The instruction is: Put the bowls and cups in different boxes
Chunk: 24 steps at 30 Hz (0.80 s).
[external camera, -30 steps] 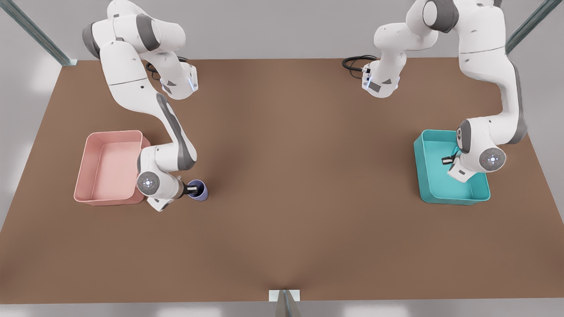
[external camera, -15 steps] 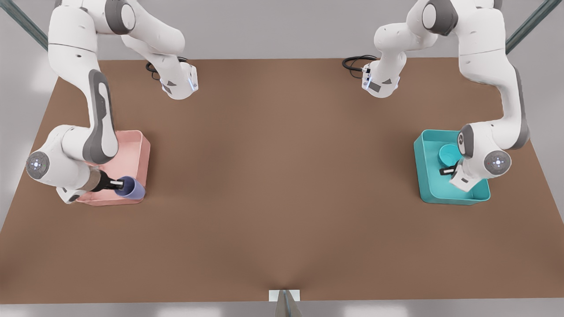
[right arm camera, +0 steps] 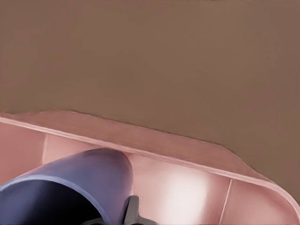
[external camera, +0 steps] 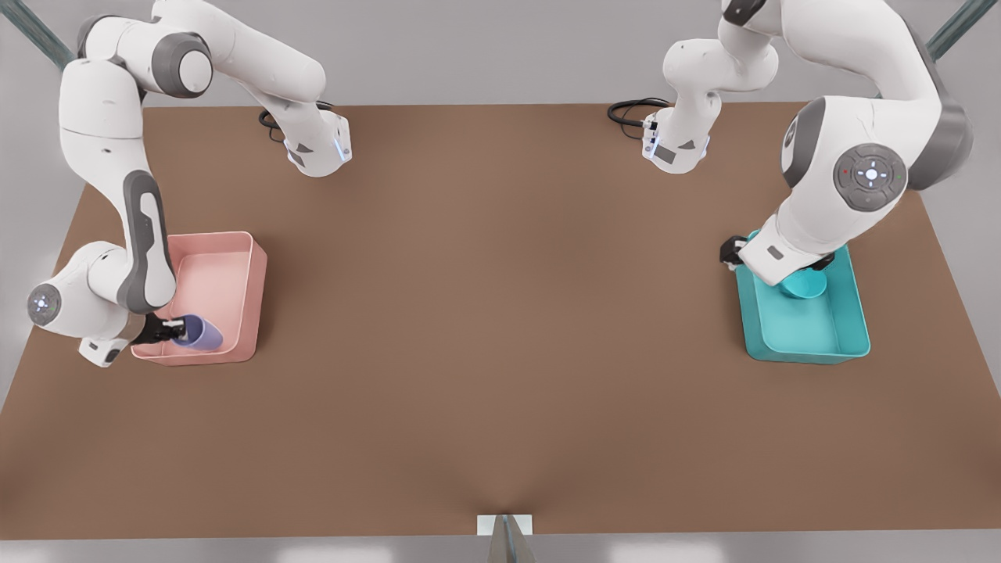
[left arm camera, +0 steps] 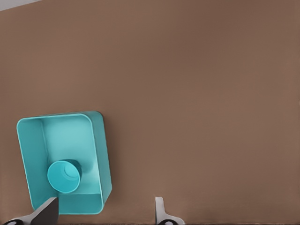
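A lavender cup point(external camera: 199, 332) hangs tilted inside the near corner of the pale pink box point(external camera: 254, 289), at the front view's left. My right gripper point(external camera: 168, 330) is shut on its rim. The right wrist view shows the cup point(right arm camera: 84, 173) close up, one finger point(right arm camera: 132, 211) on its wall and the pink box's rim point(right arm camera: 164, 145) behind. At the front view's right, the teal bowl point(external camera: 804, 285) sits upright in the teal box point(external camera: 805, 356), partly hidden by the arm. My left gripper point(external camera: 731, 252) is raised above that box's far corner, open and holding nothing. The left wrist view looks down on the bowl point(left arm camera: 64, 176) in the teal box point(left arm camera: 101, 154).
Both arm bases point(external camera: 317, 148) point(external camera: 676, 145) stand at the back of the brown table point(external camera: 500, 313), each with a black cable point(external camera: 629, 109) beside it. A small metal bracket point(external camera: 504, 525) sits at the table's front edge.
My right gripper carried the cup from the table beside the pink box into the box's near corner. My left gripper rose out of the teal box, and the bowl stays inside.
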### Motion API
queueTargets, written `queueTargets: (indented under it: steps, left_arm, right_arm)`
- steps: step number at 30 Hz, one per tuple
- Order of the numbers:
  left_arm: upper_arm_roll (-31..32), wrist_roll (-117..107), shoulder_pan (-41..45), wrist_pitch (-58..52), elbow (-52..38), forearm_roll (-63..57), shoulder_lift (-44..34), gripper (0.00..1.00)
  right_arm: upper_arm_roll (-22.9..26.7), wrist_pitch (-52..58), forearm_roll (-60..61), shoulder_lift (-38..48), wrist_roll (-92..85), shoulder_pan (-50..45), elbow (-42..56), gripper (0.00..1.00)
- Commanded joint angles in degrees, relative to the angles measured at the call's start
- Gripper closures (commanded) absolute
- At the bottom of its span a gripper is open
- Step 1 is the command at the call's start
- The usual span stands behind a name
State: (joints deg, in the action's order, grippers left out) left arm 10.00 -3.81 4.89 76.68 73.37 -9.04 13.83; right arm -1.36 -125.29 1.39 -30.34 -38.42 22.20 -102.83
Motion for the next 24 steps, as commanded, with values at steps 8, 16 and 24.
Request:
queueTargets:
  steps: [8, 16, 24]
  left_arm:
    - [0.98, -4.19, -0.05, -7.42, 0.02, 0.43, -0.03, 0.00]
    - [0.98, -4.19, -0.05, -7.42, 0.11, 0.52, -0.03, 0.00]
    - [0.98, -4.19, 0.03, -7.51, 0.29, 0.43, -0.03, 0.00]
  right_arm:
    - [-0.75, 4.16, 1.41, 2.91, -22.93, -0.14, 0.79, 0.00]
    - [-1.72, 49.15, -3.76, 12.15, 37.23, -17.01, 20.01, 0.00]
    - [-2.95, 50.58, -4.91, 27.00, 41.14, -20.88, 18.54, 0.00]
